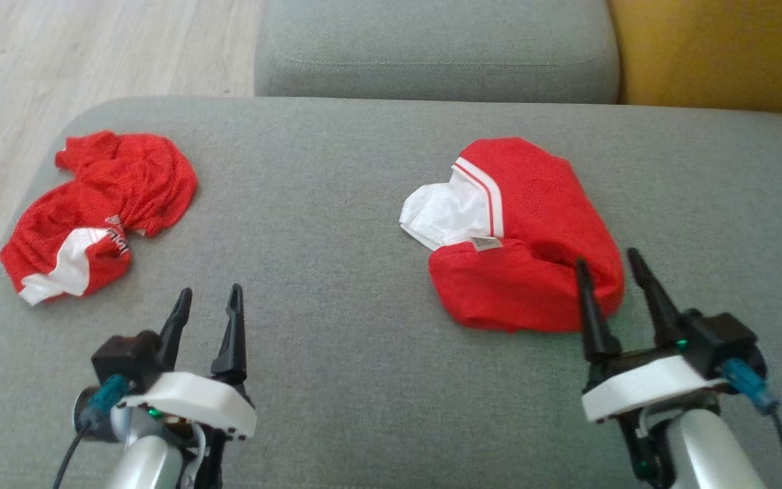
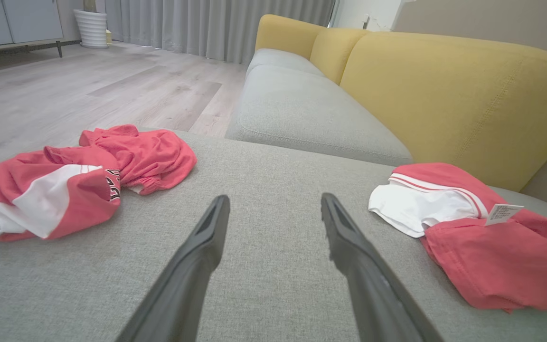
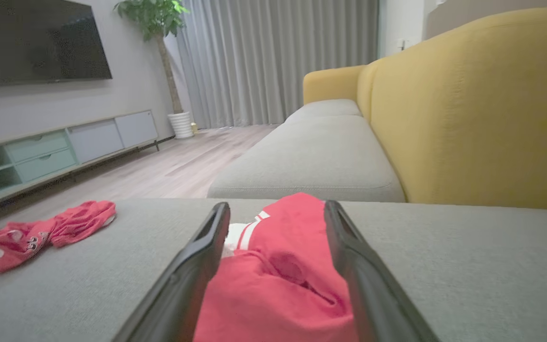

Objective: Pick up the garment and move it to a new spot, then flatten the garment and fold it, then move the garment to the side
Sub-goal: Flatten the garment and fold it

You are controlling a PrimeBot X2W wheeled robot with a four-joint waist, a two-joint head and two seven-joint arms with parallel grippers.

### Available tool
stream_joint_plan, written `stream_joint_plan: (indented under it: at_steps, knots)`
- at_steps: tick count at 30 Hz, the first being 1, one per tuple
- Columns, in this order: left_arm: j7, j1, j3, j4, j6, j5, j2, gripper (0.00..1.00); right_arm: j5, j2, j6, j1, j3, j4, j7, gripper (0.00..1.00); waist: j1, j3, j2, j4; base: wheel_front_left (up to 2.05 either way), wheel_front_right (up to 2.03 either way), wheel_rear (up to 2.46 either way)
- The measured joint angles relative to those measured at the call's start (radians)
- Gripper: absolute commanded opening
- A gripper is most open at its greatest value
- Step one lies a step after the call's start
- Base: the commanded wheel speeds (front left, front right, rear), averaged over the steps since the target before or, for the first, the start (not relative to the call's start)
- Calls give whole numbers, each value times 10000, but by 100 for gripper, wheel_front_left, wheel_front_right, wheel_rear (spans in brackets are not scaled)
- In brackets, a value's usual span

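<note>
Two red-and-white garments lie apart on the grey sofa seat (image 1: 364, 339): a crumpled jersey (image 1: 102, 204) left, a bunched garment (image 1: 533, 224) right. Left gripper (image 1: 211, 288) hovers spread, empty; right gripper (image 1: 605, 257), fingers spread, straddles the bunched garment's near edge

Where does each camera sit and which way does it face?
Head view: head, down onto the grey sofa seat; left gripper, right gripper, open.
Left wrist view: left wrist, along the seat between left red garment and right red garment; own fingers.
Right wrist view: right wrist, facing the right red garment; own fingers flank it.
Shared: both garments.
</note>
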Motion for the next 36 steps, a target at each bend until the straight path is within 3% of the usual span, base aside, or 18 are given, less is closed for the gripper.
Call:
stream_joint_plan:
  at_steps: [8, 24, 25, 26, 36]
  knots:
    - [0, -364, 207, 88, -426, 447, -598, 100, -330, -6, 0, -1238, 1260, 821, 1047, 100, 0, 502, 0, 563, 0, 0, 0]
    - [0, -560, 769, 629, -1022, 984, -1214, 100, -951, -31, 0, -3110, 1003, 3530, 1499, 100, 0, 1317, 0, 1457, 0, 0, 0]
    - [0, -587, 784, 648, -1062, 1005, -1239, 100, -943, -33, 0, -3129, 999, 3643, 1496, 55, 0, 1333, 0, 1477, 0, 0, 0]
    - [0, -616, 805, 662, -1064, 1049, -1264, 100, -940, -35, 0, -3131, 1001, 3741, 1492, 0, 0, 1339, 0, 1485, 0, 0, 0]
    - [0, -635, 1231, 807, -1244, 1239, -1427, 100, -648, -48, 0, -3329, 1473, 3764, 823, 0, 0, 1017, 0, 1204, 0, 0, 0]
